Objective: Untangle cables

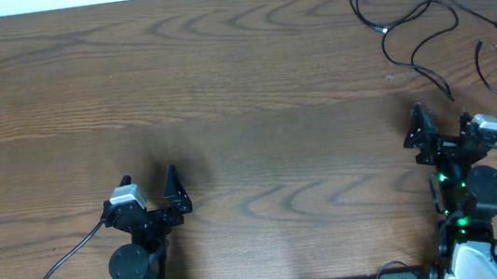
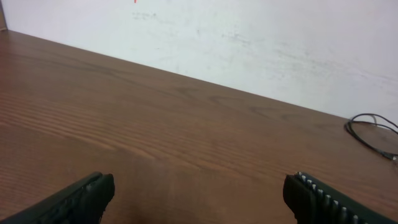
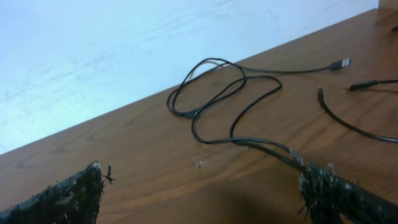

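Both sets of fingers stand spread wide with nothing between them: the left gripper sits at the lower left of the overhead view and the right gripper at the lower right, each over bare wood of the table. The cables lie in the upper right corner of the overhead view, well apart from the left gripper and just beyond the right one, touching neither. All that show are thin and black. One long cable winds through several overlapping loops, its small plug end reaching toward the right edge; a shorter cable curves beside it, further right. In the right wrist view the loops lie across the upper middle, beyond the open fingertips, with the shorter cable at right. The left wrist view shows only an edge of one loop at the far right, near the pale wall
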